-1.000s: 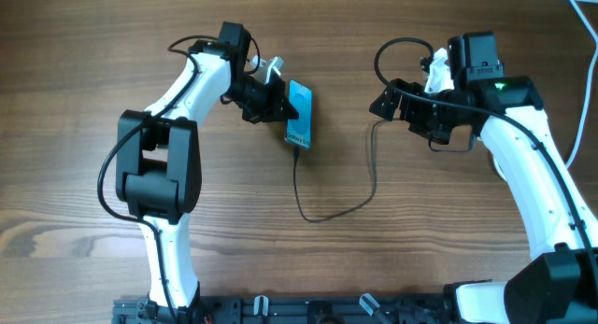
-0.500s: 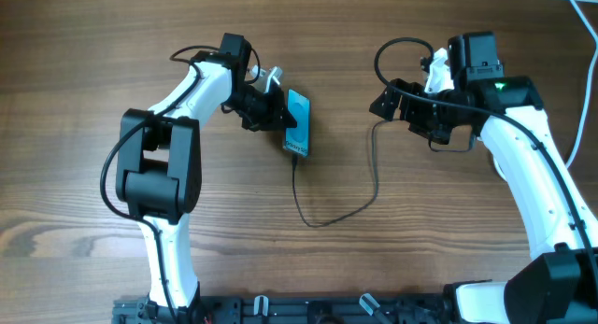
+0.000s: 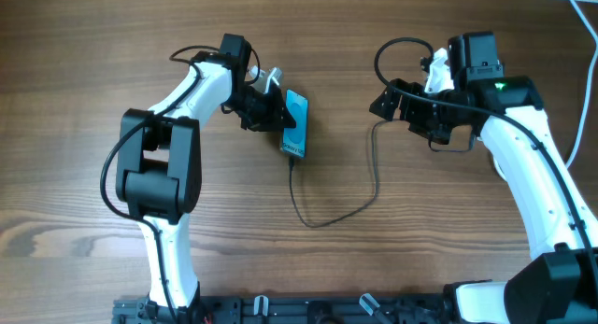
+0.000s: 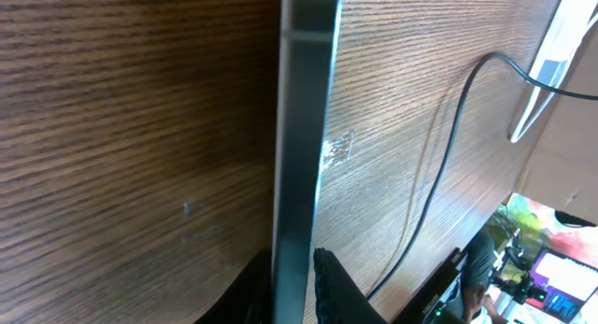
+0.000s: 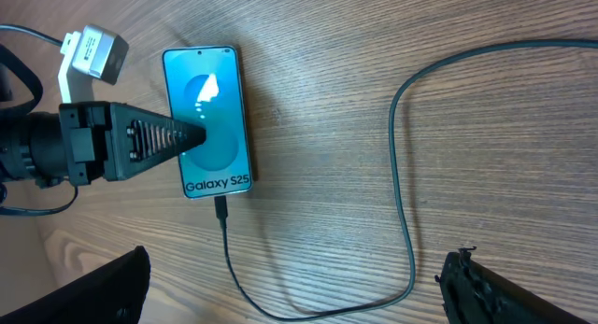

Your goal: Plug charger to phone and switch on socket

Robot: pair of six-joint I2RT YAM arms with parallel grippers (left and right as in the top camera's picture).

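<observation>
Underneath, brown wood-grain table (image 3: 75,44); phone (image 3: 296,126) tilted up.

- The left arm (image 3: 192,81) rises from the near edge, bends at the elbow and reaches right toward the far middle.
- The left gripper (image 3: 282,119) points right, its fingers close together; the grip is unclear.
- The right arm (image 3: 523,165) bends far and leftward.
- The right gripper (image 3: 381,104) points left, jaws spread wide.

A cyan-blue screen with a pale glow and black lettering is seen on the phone (image 5: 224,119) at the black fingers (image 5: 140,142); the cable (image 5: 402,221) is black, the table (image 3: 75,44) brown-grained
</observation>
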